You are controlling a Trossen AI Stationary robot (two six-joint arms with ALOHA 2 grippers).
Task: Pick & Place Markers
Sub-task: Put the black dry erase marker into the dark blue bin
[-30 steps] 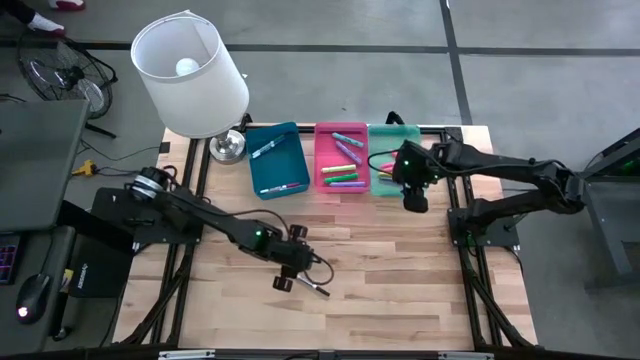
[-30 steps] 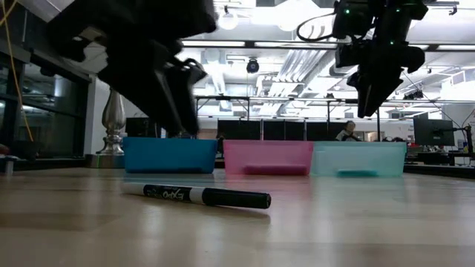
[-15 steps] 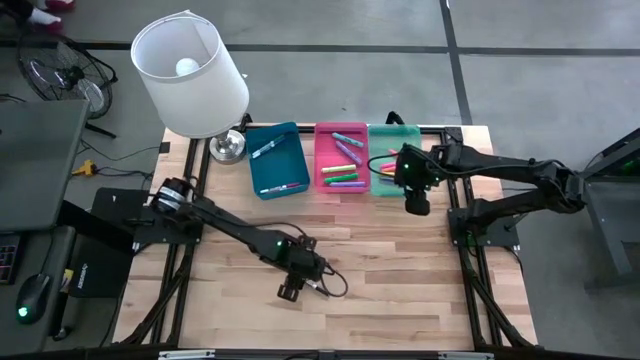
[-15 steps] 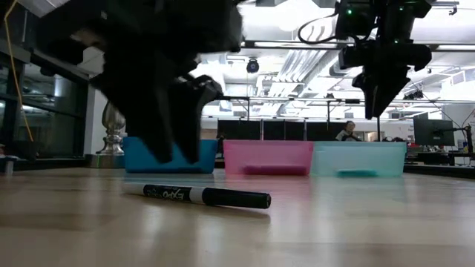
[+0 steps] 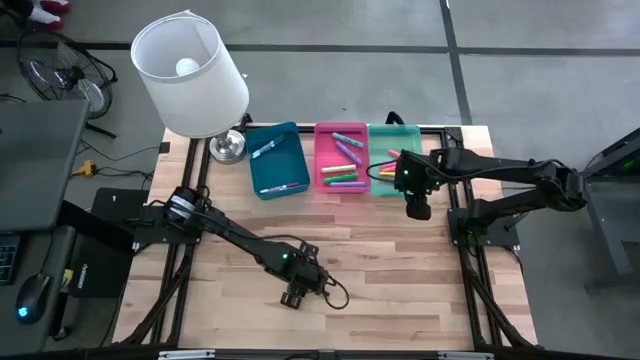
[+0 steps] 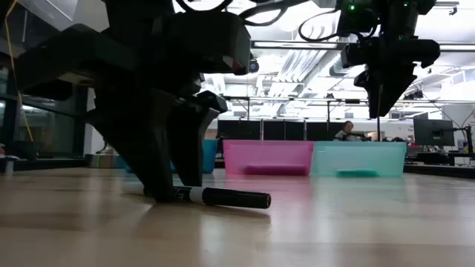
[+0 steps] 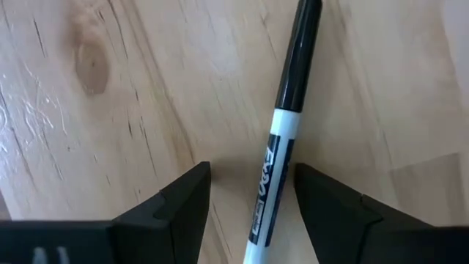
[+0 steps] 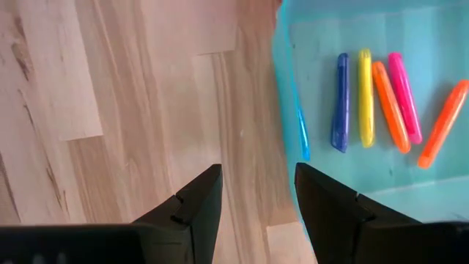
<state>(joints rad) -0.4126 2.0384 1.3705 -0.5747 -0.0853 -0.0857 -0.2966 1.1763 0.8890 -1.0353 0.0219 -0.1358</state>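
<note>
The left gripper [image 6: 178,159] hides the black marker's [image 6: 223,197] white end and the blue tray [image 6: 210,154].

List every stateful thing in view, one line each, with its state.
Left gripper: open, fingers straddling the black-and-white marker.
Black-and-white marker pen: capped, lying flat on the wooden table, not gripped.
Right gripper: open, empty, over the green tray's edge.
Green plastic tray: holds coloured markers.

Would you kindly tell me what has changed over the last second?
The left gripper has come down towards the table's near edge and now straddles the black-and-white marker with open fingers; nothing is grasped yet. The marker has not moved. The right gripper still hovers by the green tray, and the trays are unchanged.
</note>
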